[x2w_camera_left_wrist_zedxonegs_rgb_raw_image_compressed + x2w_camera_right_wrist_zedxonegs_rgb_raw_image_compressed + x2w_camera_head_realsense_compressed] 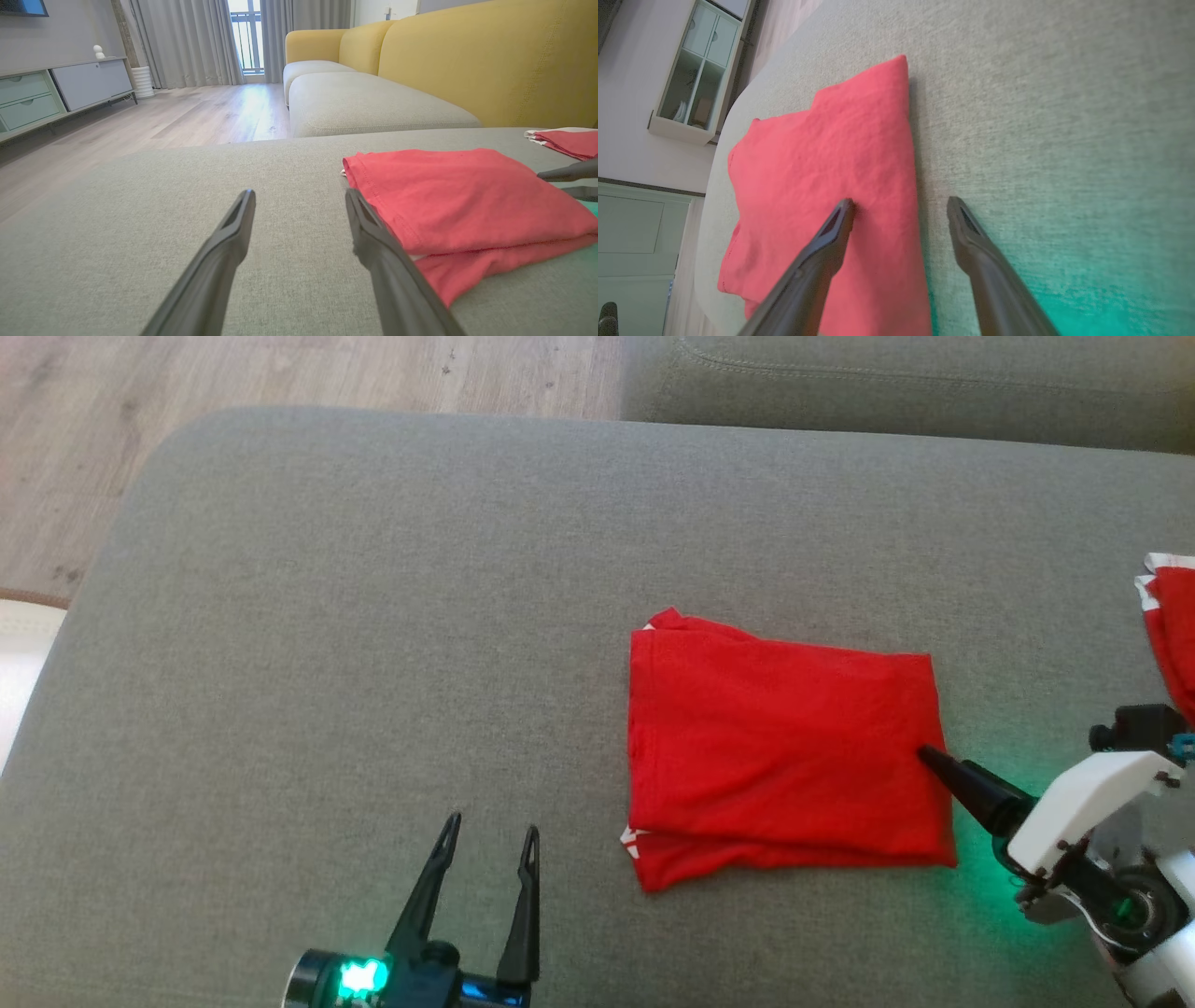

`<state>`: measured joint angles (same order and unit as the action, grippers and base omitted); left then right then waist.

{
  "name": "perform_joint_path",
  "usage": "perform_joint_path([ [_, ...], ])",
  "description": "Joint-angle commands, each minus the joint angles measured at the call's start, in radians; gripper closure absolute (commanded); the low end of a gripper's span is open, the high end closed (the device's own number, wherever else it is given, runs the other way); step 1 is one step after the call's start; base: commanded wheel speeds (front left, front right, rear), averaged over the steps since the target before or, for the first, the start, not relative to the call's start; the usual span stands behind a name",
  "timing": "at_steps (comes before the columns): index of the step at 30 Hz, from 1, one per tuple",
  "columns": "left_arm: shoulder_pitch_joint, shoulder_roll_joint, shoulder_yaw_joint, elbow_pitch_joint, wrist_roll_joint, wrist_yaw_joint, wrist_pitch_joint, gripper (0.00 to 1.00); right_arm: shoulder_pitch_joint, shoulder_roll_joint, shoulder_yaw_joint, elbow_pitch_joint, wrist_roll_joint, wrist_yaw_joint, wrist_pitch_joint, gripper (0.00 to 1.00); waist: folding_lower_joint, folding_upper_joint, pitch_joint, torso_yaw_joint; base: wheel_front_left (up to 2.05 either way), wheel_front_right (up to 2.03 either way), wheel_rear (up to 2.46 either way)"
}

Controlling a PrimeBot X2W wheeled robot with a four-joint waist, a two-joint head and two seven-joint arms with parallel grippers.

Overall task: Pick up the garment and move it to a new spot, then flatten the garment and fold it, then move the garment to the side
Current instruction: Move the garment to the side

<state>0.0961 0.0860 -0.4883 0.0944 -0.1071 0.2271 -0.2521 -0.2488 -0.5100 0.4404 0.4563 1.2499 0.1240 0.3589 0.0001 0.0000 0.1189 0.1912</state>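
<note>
The garment [784, 756] is a red shirt folded into a rectangle, lying flat on the grey sofa cushion [373, 616]. My right gripper [929, 756] is at the garment's right edge, tilted onto its side and open. In the right wrist view the right gripper [901, 201] straddles that edge: one finger lies over the red garment [822, 154], the other over bare cushion. My left gripper [492, 826] stands open and empty on the cushion, just left of the garment's near corner. In the left wrist view the left gripper [300, 193] has the garment [467, 200] at its right.
A second red piece with white trim [1172, 616] lies at the cushion's right edge. Wooden floor [93, 429] drops off beyond the rounded far-left corner. The sofa's yellow backrest [467, 60] rises behind the cushion. A low cabinet [46, 93] stands across the room.
</note>
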Motion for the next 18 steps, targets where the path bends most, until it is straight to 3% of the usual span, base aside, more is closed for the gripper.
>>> perform_joint_path([
  [1,-0.053,-0.012,0.018,-0.027,0.014,0.001,-0.010,0.00,-0.031,-0.018,0.020,-0.017,0.019,0.007,0.004,0.00,-0.0001,0.0000,0.003,0.004,0.00,0.00,0.00],
  [3,-0.058,-0.013,0.015,-0.027,0.018,0.002,-0.010,0.00,-0.036,-0.017,0.034,-0.017,0.035,0.007,0.009,0.00,-0.0001,0.0000,0.007,0.005,0.00,0.00,0.00],
  [4,-0.059,-0.014,0.013,-0.027,0.020,0.002,-0.010,0.00,-0.040,-0.017,0.040,-0.019,0.042,0.007,0.008,0.24,-0.0001,0.0000,0.009,0.005,0.00,0.00,0.00],
  [5,-0.062,-0.014,0.012,-0.026,0.023,0.002,-0.010,0.00,-0.042,-0.018,0.045,-0.023,0.048,0.007,0.005,0.55,-0.0001,0.0000,0.012,0.005,0.00,0.00,0.00],
  [7,-0.067,-0.015,0.009,-0.025,0.027,0.004,-0.010,0.00,-0.047,-0.025,0.054,-0.033,0.058,0.007,-0.006,1.00,-0.0001,0.0000,0.018,0.004,0.00,0.00,0.00],
  [13,-0.073,-0.018,0.005,-0.025,0.035,0.008,-0.010,0.00,-0.062,-0.059,0.074,-0.061,0.078,0.007,-0.034,1.00,-0.0001,0.0000,0.031,-0.011,0.00,0.00,0.00],
  [18,-0.087,-0.021,-0.002,-0.030,0.034,0.007,-0.010,0.00,-0.110,-0.132,0.082,-0.078,0.080,0.007,-0.042,1.00,-0.0001,0.0000,0.061,-0.045,0.00,0.00,0.00],
])
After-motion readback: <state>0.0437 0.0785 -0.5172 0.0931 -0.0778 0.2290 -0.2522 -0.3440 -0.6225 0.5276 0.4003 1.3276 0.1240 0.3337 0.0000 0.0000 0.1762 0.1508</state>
